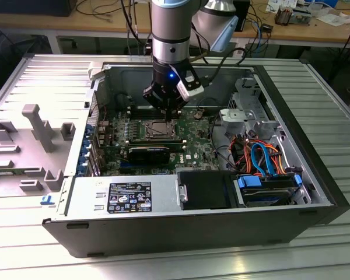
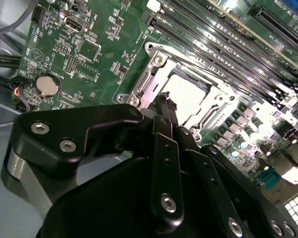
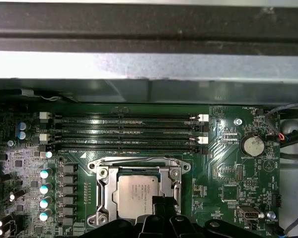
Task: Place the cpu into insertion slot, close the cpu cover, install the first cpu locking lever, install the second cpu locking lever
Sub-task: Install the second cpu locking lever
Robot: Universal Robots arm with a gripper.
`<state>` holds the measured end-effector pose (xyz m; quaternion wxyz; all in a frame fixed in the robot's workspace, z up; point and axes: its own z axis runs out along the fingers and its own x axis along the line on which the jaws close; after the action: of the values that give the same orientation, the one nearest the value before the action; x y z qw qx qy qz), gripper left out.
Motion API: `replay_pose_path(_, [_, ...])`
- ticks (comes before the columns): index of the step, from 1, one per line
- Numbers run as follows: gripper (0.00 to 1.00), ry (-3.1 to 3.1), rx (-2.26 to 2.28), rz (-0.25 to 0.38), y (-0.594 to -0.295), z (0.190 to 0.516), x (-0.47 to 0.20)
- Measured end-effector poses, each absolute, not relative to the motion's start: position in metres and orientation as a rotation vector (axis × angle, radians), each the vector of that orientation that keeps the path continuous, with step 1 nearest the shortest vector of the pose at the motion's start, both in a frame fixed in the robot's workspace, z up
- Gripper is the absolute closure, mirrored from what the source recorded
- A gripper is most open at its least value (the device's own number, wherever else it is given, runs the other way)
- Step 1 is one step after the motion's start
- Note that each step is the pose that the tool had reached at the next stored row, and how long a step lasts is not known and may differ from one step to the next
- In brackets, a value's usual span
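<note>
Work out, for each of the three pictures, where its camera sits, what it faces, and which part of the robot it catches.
Exterior view: off the arm, above the open computer case, looking down; shows arm and gripper.
First wrist view: on the arm, facing the cpu seated in the insertion slot; gripper tip at the edge.
Second wrist view: on the arm, behind the gripper.
Both wrist views share the cpu cover, closed.

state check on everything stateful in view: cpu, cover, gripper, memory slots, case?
cpu: seated in the insertion slot, top showing.
cpu cover: down, framing the chip.
gripper: shut, empty, tips at the socket edge.
memory slots: at least one filled, the others look unfilled.
computer case: side open, lying flat.
</note>
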<state>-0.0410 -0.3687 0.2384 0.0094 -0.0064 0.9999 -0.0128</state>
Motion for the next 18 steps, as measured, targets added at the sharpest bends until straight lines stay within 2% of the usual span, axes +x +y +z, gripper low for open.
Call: replay_pose_path(18, [0.89, 3.123, -0.020, -0.043, -0.393, 0.240, -0.041])
